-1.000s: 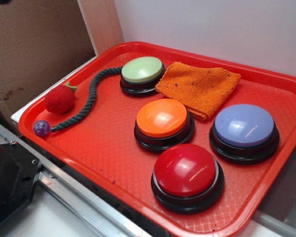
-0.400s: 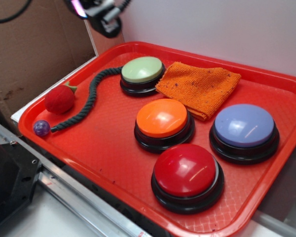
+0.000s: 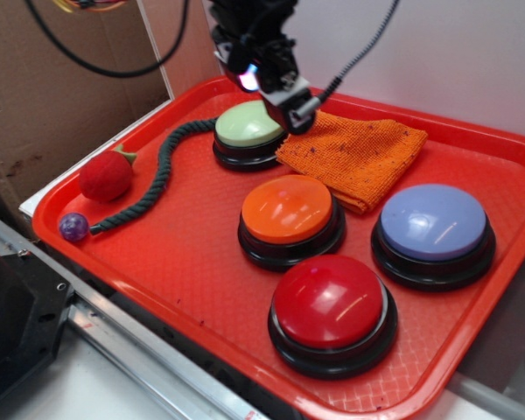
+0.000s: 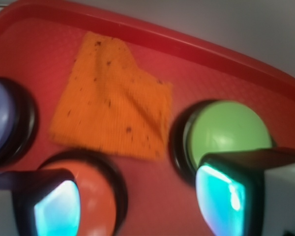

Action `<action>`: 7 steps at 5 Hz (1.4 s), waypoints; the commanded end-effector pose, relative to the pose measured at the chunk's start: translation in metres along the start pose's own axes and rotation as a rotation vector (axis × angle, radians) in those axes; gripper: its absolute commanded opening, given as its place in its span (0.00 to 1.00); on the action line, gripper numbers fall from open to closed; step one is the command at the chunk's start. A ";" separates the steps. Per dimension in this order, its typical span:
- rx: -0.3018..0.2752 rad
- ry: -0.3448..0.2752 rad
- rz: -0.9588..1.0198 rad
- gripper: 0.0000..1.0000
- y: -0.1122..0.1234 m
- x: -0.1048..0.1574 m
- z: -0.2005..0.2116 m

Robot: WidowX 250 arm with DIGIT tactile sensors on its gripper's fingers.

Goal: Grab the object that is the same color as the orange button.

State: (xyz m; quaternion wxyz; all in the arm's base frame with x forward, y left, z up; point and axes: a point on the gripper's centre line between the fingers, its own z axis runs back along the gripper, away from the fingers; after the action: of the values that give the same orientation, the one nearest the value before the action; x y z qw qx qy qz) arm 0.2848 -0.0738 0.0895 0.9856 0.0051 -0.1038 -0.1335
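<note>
Since a moment ago your gripper (image 3: pixel 290 112) swung in over the far-side cloth (image 3: pixel 354 156), jaws spread apart; nothing grabbed yet, so descent and grasp remain.

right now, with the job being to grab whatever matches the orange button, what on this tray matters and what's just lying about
Belongs to the job:
- folded orange knitted cloth
- glossy orange dome button, the colour reference
- gripper, jaws apart above the tray

Just lying about:
- pale green dome button
- red dome button
- lavender-blue dome button
- dark green rope
- red fuzzy ball
- small purple ball
- red plastic tray, carrying everything
</note>
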 end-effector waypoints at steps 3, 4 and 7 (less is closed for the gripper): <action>0.029 0.058 0.034 1.00 -0.018 0.038 -0.055; 0.049 0.085 0.023 1.00 -0.021 0.038 -0.064; 0.032 0.107 0.067 0.00 -0.017 0.034 -0.065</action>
State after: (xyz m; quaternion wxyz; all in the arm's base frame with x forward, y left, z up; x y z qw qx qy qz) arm 0.3178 -0.1008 0.0163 0.9940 0.0301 -0.0250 -0.1017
